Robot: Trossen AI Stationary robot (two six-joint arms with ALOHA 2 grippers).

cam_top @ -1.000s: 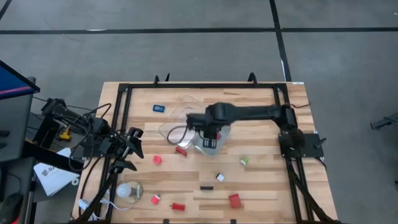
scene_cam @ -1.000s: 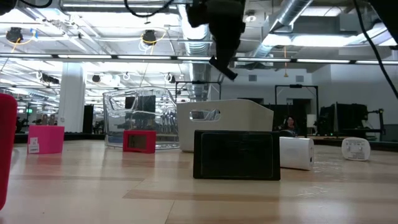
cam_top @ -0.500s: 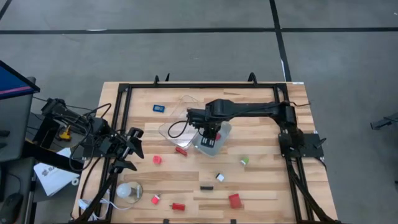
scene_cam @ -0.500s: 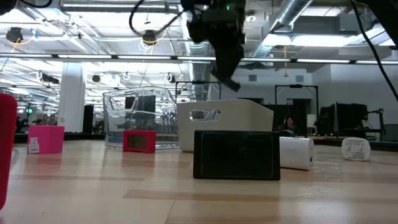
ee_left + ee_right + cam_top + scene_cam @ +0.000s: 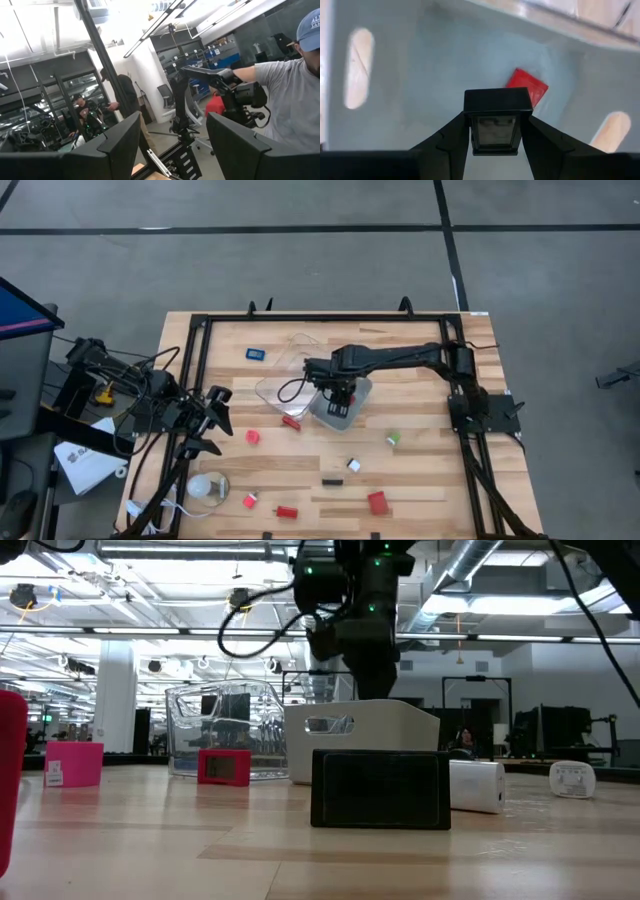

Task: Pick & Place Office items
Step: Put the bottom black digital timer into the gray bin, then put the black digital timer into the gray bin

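Lowered into the pale bin [image 5: 420, 75], right gripper [image 5: 495, 131] fingers pinch a black block [image 5: 496, 119]

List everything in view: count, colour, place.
red pieces: five, red, loose on the table, lower half of the high view
red piece: one, red, inside the bin
blue piece: one, blue, beyond the clear tray
green piece: one, green, right of centre
black piece: one, black, lower middle
bin: one, whitish, centre
clear tray: one, left of the bin
round corded object: one, whitish, lower left
people: several, one in a grey shirt, beyond the table
left gripper: open, left edge
right gripper: over the bin, holding black block
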